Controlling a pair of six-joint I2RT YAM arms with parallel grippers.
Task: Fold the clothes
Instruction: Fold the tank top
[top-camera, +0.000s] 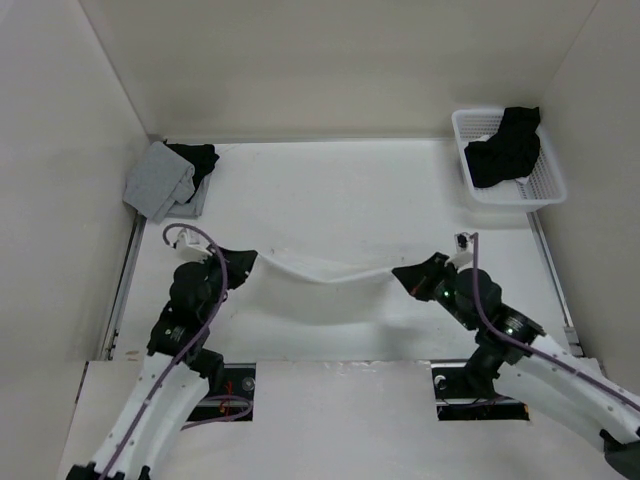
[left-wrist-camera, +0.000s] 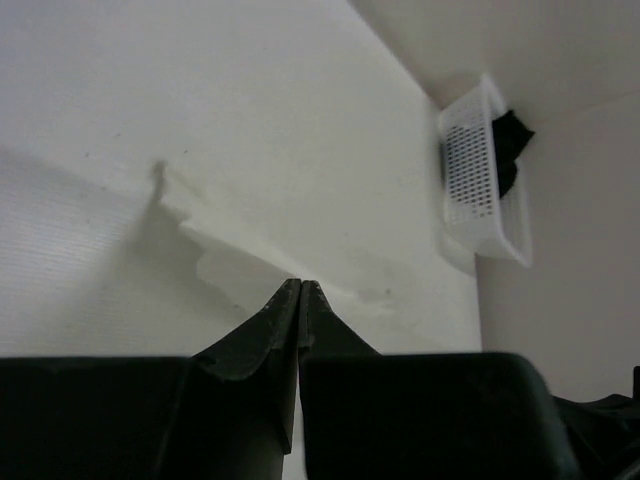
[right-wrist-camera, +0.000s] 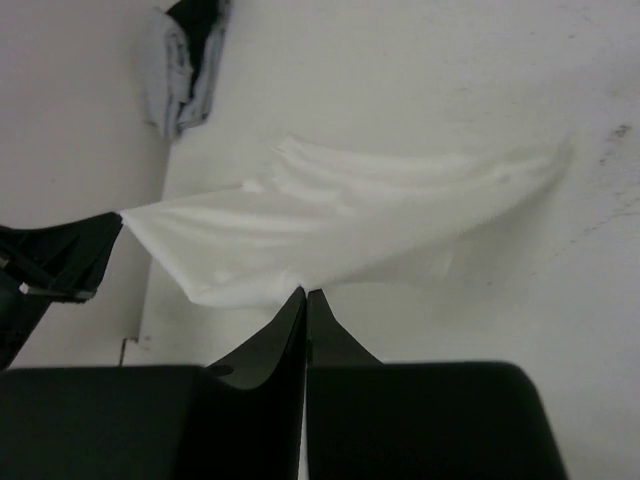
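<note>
The left end effector (top-camera: 247, 262) is pinched fully closed on one end of the white garment (top-camera: 325, 268), and the right end effector (top-camera: 402, 272) is clamped closed on the other end. The thin, soft cloth is stretched between them over the front of the table (top-camera: 330, 190), sagging in a shallow curve with smooth folds. A crumpled black garment (top-camera: 505, 150) fills a white plastic mesh basket (top-camera: 545, 192) at the far right, and a folded grey garment (top-camera: 160, 180) lies at the far left.
</note>
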